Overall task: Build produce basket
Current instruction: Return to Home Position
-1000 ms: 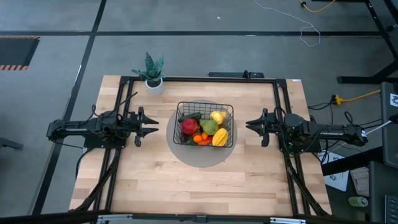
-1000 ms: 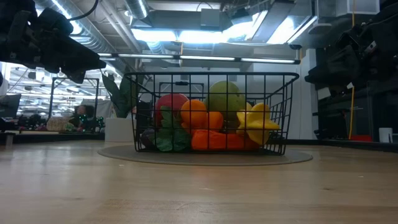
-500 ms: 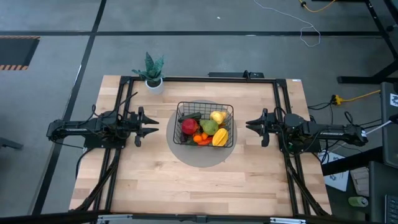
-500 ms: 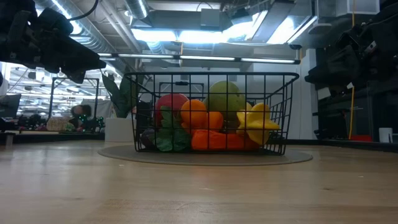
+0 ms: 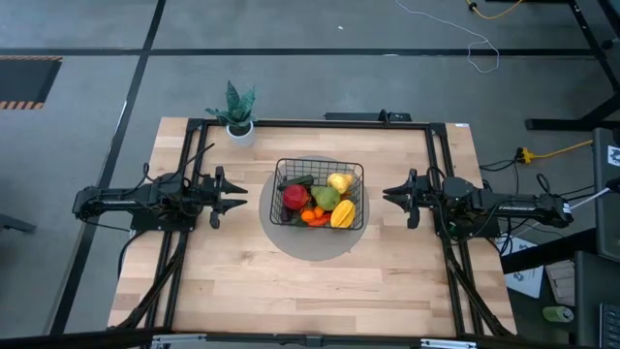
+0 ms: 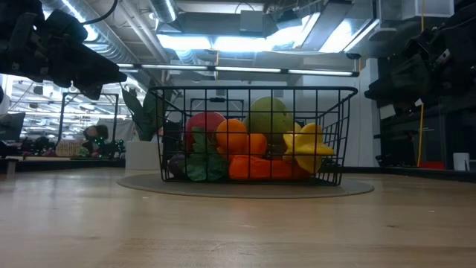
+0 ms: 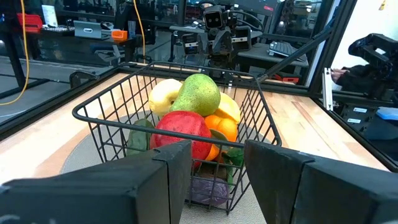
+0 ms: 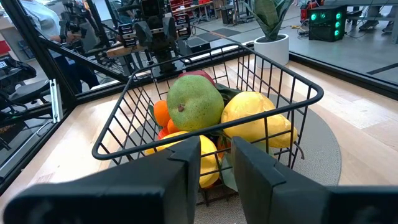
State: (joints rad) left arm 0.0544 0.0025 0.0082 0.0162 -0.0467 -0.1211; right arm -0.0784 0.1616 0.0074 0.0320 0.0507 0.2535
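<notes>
Black wire-mesh basket (image 5: 320, 162), full of toy produce (image 5: 320, 201), sitting on grey round disc (image 5: 291, 242) mid-table. Flanked by left gripper (image 5: 232, 200) and right gripper (image 5: 395, 197), both spread, empty, well apart. Purple eggplant (image 7: 208, 190) showing in left wrist view and from above.

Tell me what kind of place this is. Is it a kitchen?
Not a kitchen; most likely a robot lab. The left arm and right arm flank a basket of toy fruit on a wooden table, a yellow cable trails over the floor, and bare ceiling ducts show behind.
</notes>
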